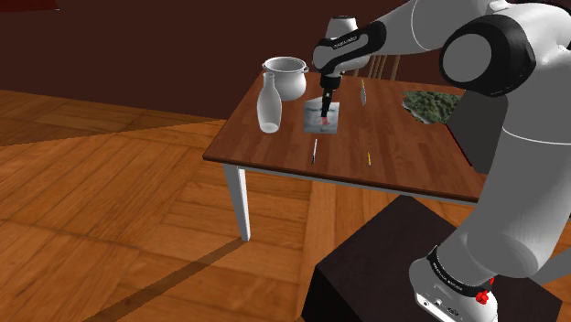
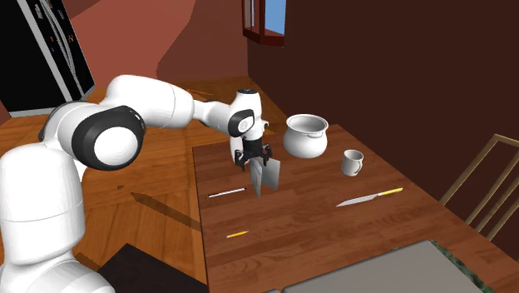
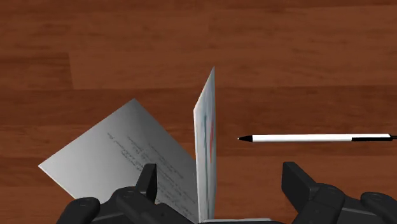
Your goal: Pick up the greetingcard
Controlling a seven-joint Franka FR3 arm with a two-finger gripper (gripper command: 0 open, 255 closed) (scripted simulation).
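The greeting card is folded and stands open on the brown table, one leaf upright and the other, with writing on it, sloping down to the wood. My black gripper is open right over it. The upright leaf rises between the fingers, closer to one of them, and touches neither. In the shoulder view the gripper points down at the card in the middle of the table. The second exterior view has the gripper just above the card.
A white pen lies close beside the card. A white vase and a white pot stand at the shoulder view's left of the card. A mug, a knife, a pencil and a green clump share the table.
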